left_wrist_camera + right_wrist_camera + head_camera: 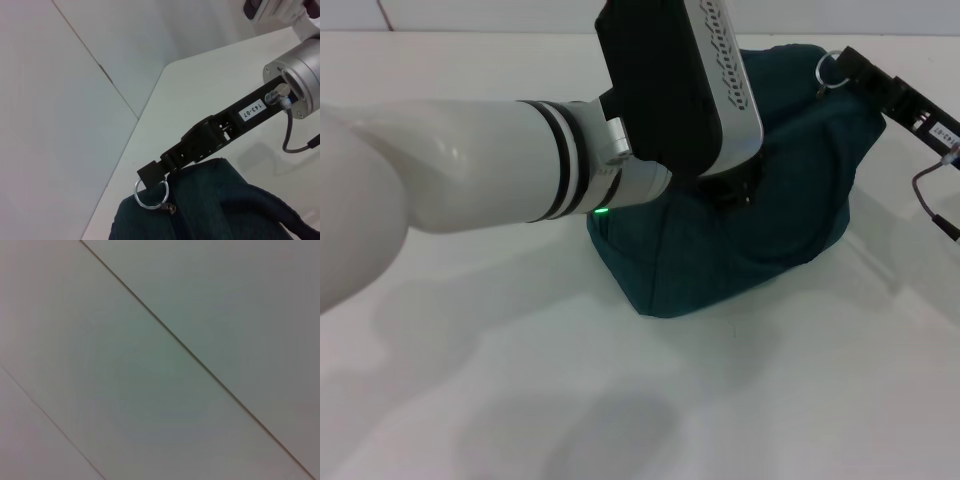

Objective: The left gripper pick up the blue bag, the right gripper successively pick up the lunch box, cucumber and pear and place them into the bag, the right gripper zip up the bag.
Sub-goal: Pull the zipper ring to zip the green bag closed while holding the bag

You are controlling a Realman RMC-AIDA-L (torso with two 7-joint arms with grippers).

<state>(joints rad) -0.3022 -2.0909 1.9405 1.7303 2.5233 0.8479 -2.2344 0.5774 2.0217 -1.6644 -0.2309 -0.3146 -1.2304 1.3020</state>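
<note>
The blue bag [750,240] stands on the white table, bulging, with its top closed as far as I can see. My left gripper [730,190] is down at the bag's top, hidden under its own wrist housing. From the far right, my right gripper [842,62] reaches the bag's upper corner. In the left wrist view the right gripper [150,174] is shut on the silver zipper ring pull [150,196] at the edge of the bag [215,210]. The lunch box, cucumber and pear are out of view. The right wrist view shows only plain panels.
My left arm [470,170] crosses the table [620,400] from the left and covers the bag's far-left side. A grey cable [925,190] hangs from the right arm at the right edge. The table edge and wall lie just beyond the bag [150,100].
</note>
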